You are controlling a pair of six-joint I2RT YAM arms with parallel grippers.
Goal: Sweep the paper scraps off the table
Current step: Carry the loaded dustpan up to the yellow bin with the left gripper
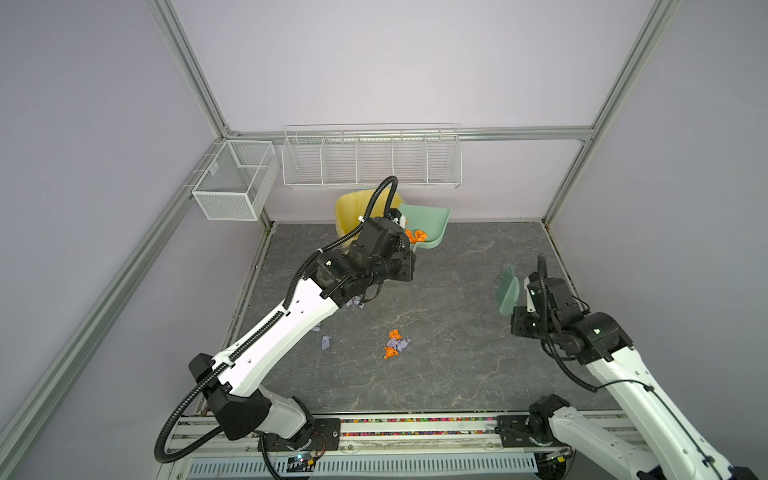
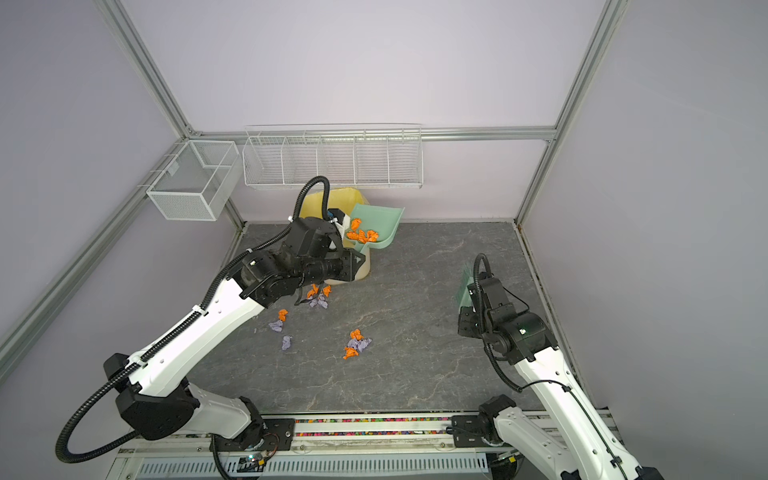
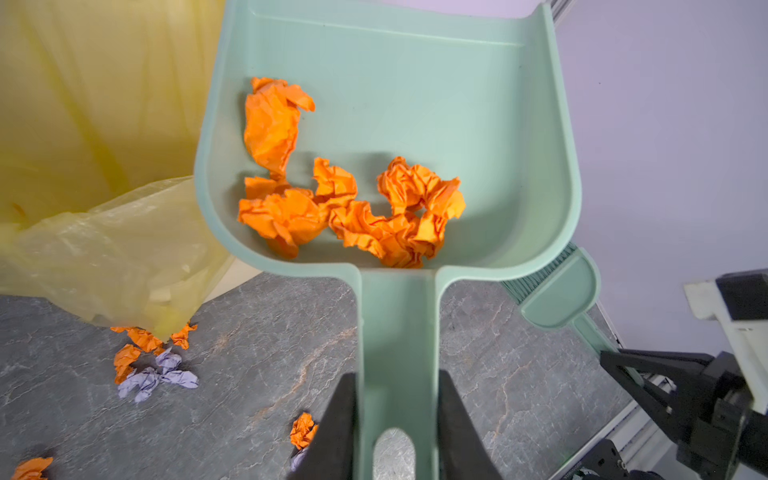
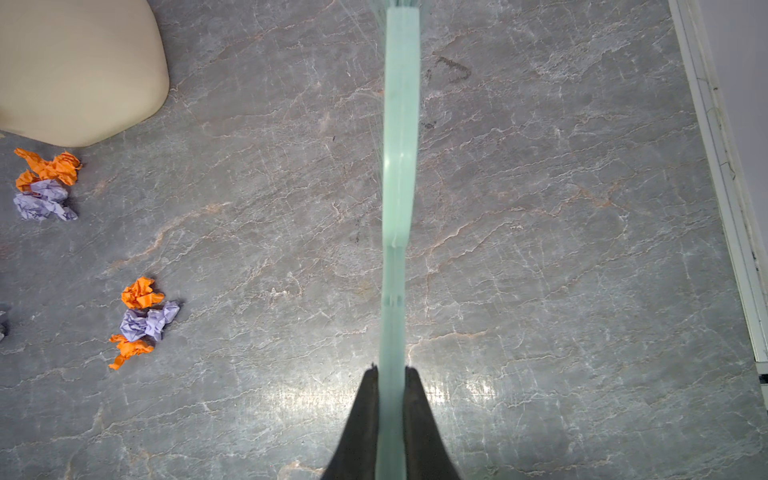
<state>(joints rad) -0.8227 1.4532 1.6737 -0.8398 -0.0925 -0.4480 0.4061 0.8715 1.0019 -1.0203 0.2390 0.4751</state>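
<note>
L gripper (image 3: 397, 376) clamped on dustpan (image 3: 415, 104) handle, pan raised by yellow-bagged bin (image 3: 104, 124) at table (image 4: 540, 249) far edge, orange paper scraps (image 3: 349, 208) inside; others lie mid-table & by bin. R gripper (image 4: 392, 370) clenched on brush (image 4: 400, 124) nr right edge.

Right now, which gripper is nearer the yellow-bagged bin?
Left. The left gripper, shut on the dustpan handle, is right beside the yellow-bagged bin at the back of the table; the right gripper, shut on the brush, is off toward the table's right side.
</note>
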